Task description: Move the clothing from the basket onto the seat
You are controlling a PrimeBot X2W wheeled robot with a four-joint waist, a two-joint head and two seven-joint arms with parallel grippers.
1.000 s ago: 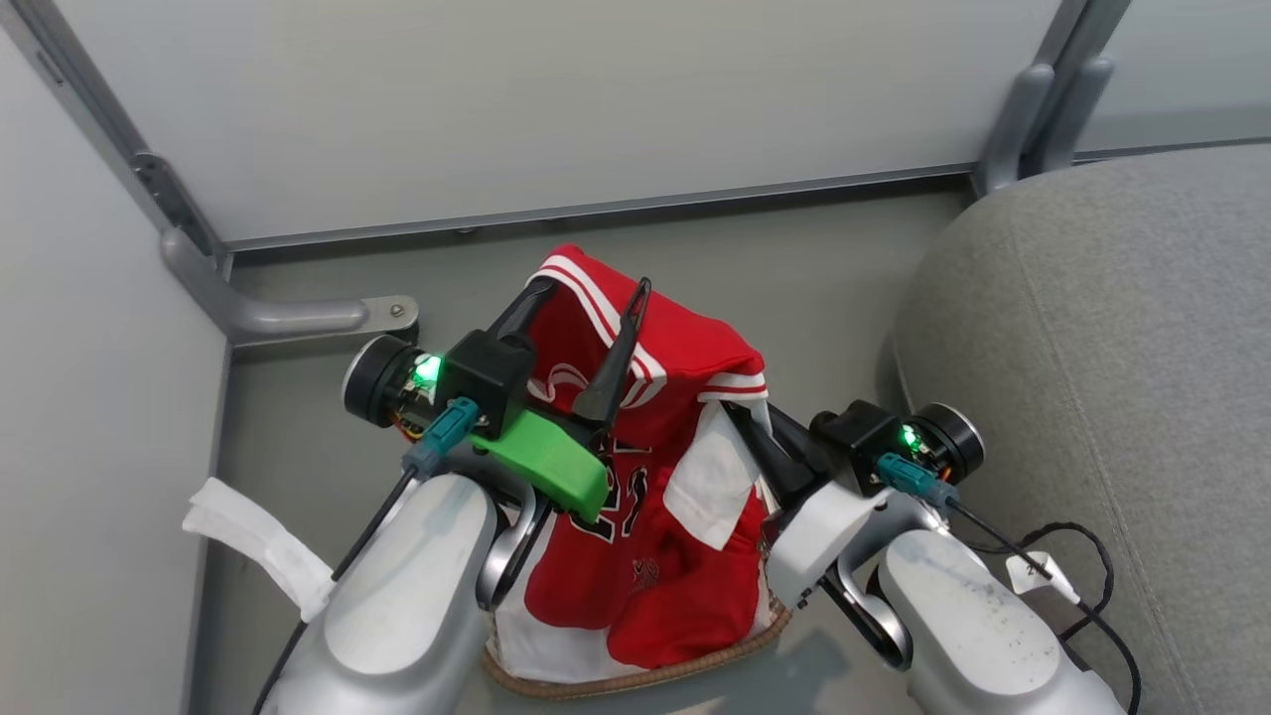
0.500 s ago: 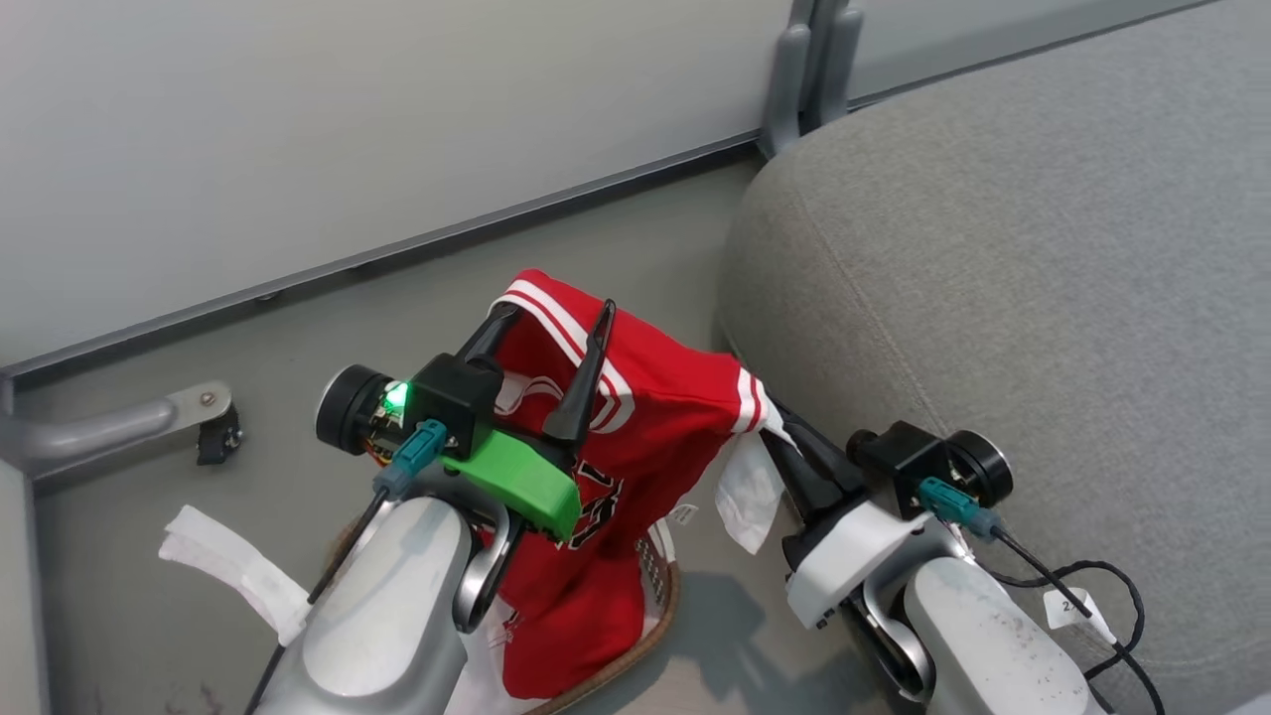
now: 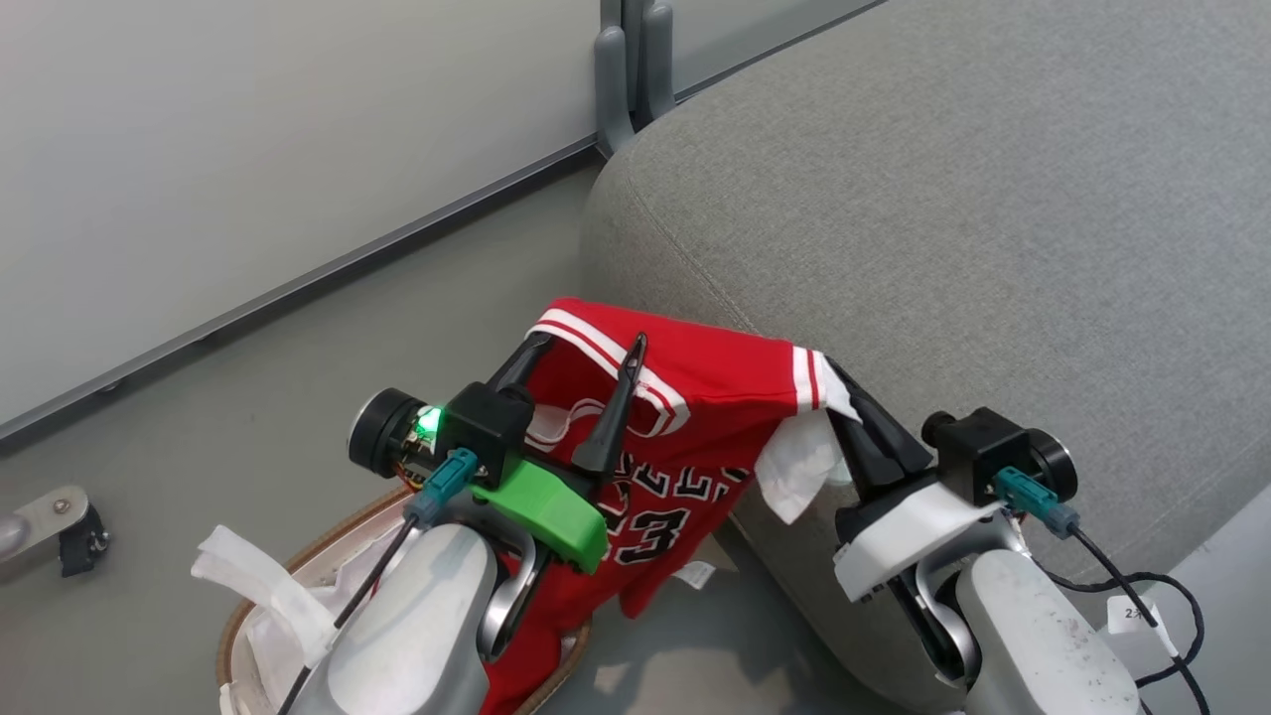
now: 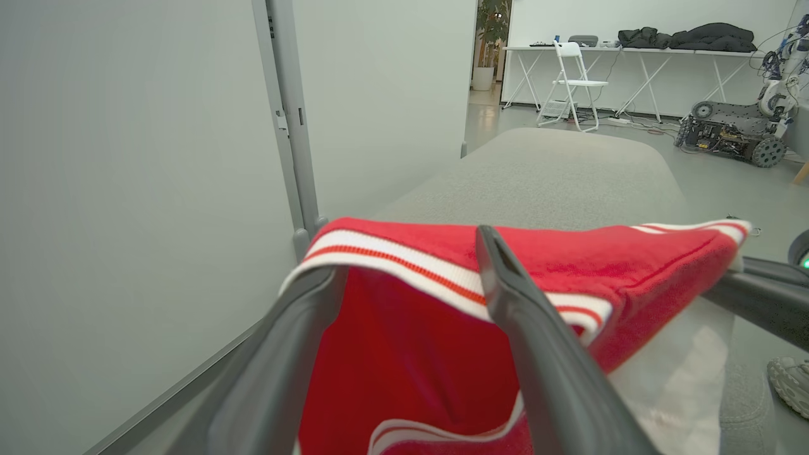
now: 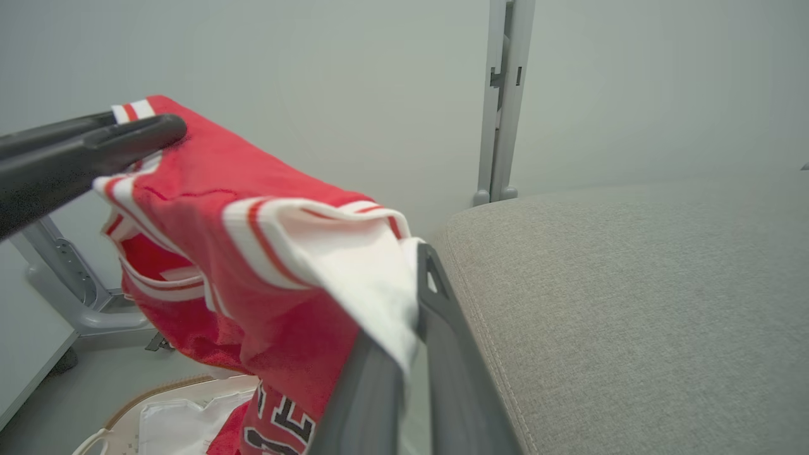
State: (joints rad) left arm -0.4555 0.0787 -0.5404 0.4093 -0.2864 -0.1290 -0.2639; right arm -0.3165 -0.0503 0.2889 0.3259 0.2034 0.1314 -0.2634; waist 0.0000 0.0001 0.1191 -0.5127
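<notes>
Clothing: I see a red sports jersey with white panels and white-red stripe trim (image 3: 695, 397), white-edged black lettering and a 23 on its front. It is lifted and stretched between my 2 tools.
Where it is: its top edge hangs in the air beside the seat's rounded corner. Its lower end drops behind my left forearm toward the basket. I cannot tell if it touches the seat.
Right tool (image 3: 834, 372): clamped on the jersey's striped corner, with a white flap hanging just below the fingers.
Left tool (image 3: 591, 343): fingers spread wide, not pinching. The striped hem runs across them, 1 finger in front of the cloth and the other with its tip under the hem.
Basket: the small cream plastic laundry basket with a brown woven rim (image 3: 328, 521) sits on the floor under my left arm, and white cloth (image 5: 170, 423) lies inside it.
Seat: the large grey woven-fabric seat with stitched seams (image 3: 943, 199) stands to my right, near the basket.
Surroundings: grey floor (image 3: 298, 377), pale wall panel (image 3: 248, 149) and a grey metal post (image 3: 631, 70) behind the seat's corner.
</notes>
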